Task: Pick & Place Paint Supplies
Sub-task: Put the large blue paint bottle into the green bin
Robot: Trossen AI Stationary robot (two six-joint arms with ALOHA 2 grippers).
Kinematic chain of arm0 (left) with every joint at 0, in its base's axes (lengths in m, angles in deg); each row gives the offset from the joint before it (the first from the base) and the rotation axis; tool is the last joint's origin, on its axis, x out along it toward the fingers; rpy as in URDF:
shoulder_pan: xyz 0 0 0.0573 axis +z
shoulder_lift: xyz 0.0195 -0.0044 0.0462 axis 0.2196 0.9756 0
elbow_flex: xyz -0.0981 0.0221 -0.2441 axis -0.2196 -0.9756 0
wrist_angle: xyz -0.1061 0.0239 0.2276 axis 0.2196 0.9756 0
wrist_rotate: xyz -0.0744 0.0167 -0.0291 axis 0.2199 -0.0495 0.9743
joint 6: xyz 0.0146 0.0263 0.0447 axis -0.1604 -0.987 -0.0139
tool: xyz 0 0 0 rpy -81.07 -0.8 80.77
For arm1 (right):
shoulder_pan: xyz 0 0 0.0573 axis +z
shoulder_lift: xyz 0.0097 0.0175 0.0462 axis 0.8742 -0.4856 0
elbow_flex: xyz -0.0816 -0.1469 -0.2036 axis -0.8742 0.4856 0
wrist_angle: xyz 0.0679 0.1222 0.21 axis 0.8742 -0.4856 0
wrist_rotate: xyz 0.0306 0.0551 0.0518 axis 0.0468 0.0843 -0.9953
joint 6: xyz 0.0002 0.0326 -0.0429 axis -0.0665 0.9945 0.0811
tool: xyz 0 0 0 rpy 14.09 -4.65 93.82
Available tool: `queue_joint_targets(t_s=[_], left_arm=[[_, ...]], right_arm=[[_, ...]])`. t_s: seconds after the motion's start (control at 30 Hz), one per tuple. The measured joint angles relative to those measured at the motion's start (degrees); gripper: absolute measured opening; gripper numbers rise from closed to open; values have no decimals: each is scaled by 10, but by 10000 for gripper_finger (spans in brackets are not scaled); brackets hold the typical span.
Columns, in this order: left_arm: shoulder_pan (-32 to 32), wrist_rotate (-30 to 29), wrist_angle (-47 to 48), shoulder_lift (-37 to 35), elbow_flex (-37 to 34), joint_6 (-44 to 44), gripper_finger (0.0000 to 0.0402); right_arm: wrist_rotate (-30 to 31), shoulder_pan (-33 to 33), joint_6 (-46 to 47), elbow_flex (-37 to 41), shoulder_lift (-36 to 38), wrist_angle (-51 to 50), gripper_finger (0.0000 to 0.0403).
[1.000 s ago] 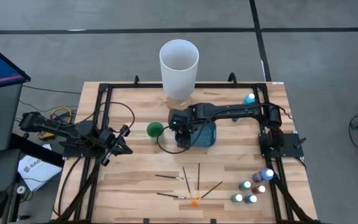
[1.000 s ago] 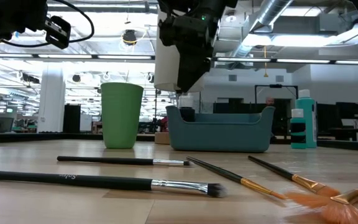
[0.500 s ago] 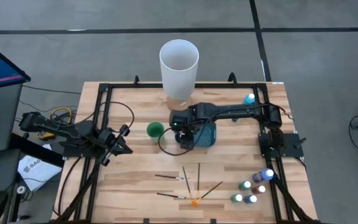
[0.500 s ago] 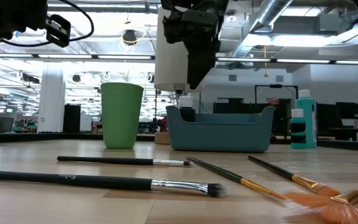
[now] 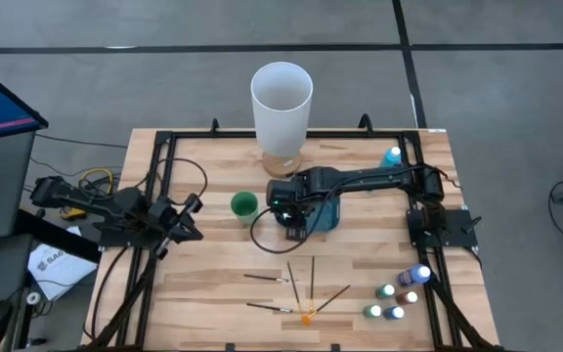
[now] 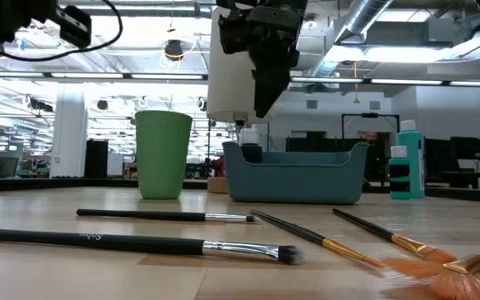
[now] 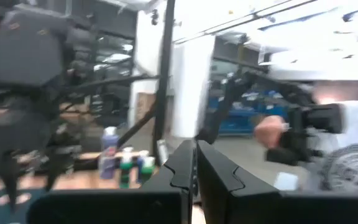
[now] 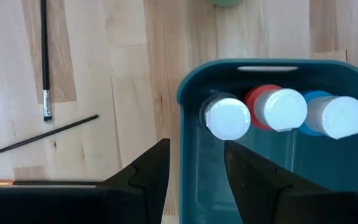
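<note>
Three bottles (image 8: 279, 112) stand in the teal bin (image 8: 191, 155). The right hand (image 8: 194, 165) hovers above its edge, open and empty. Five bottles (image 5: 399, 293), another (image 5: 391, 154) and brushes (image 5: 296, 288) remain on the desk (image 5: 213, 293). The left hand (image 7: 196, 168) waits pinched, empty.

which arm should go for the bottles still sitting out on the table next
Right. Its tool hangs open and empty over the teal bin, and the bottle cluster stands on that arm's side of the table. The left tool, shut, waits at the far left edge.
</note>
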Motion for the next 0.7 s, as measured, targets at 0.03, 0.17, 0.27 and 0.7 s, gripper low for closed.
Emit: queue_joint_targets(t_s=[0.03,0.17,0.27,0.7], left_arm=[[6,12,1,-9,0,4,8],[47,34,21,-59,0,22,8],[81,38,79,-102,0,35,8],[176,95,168,-177,-34,35,8]], right_arm=[[0,0,0,0,0,-1,145],[0,0,0,0,0,-5,141],[0,0,0,0,0,-5,138],[0,5,-5,0,0,-6,137]])
